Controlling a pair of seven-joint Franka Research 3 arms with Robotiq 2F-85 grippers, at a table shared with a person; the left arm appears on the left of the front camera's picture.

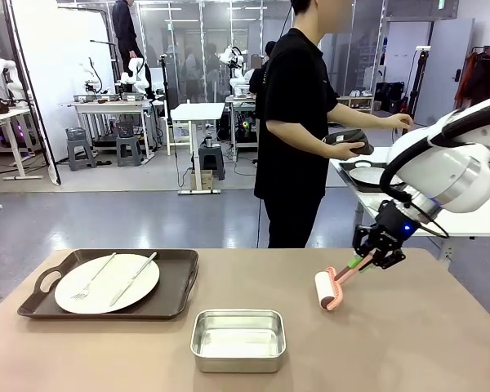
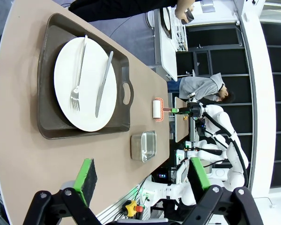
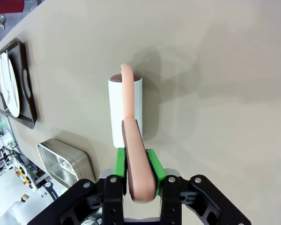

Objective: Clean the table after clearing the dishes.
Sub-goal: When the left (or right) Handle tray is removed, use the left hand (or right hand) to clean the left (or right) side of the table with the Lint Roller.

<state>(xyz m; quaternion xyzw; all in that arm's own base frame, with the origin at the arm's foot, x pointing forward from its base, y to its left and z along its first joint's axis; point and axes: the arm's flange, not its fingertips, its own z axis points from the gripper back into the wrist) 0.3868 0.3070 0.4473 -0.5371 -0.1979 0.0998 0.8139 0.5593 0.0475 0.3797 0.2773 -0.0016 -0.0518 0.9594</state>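
Table: large matte brown-taupe table (image 1: 408,343) w/ rounded corners.
Dishes: dark rect. handled tray (image 1: 180,282) on table's L part, near far edge; round white plate (image 1: 102,287) in it. Silver fork (image 1: 94,278) + silver knife (image 1: 135,278) lie side by side on plate.
Pan: small rect. steel pan (image 1: 238,314), centre, near robot-side edge, just R of tray.
Roller: white-roll lint roller w/ pink handle (image 1: 325,290), on R part of table; roll down at tabletop, handle slants up.
R gripper (image 1: 367,260): green pads clamped on pink handle end.
L gripper (image 2: 143,176): fingers wide apart, nothing between, above table's L end.
Person (image 1: 294,122): stands at far side, turned to white side table; dark item in hand, can't tell what.
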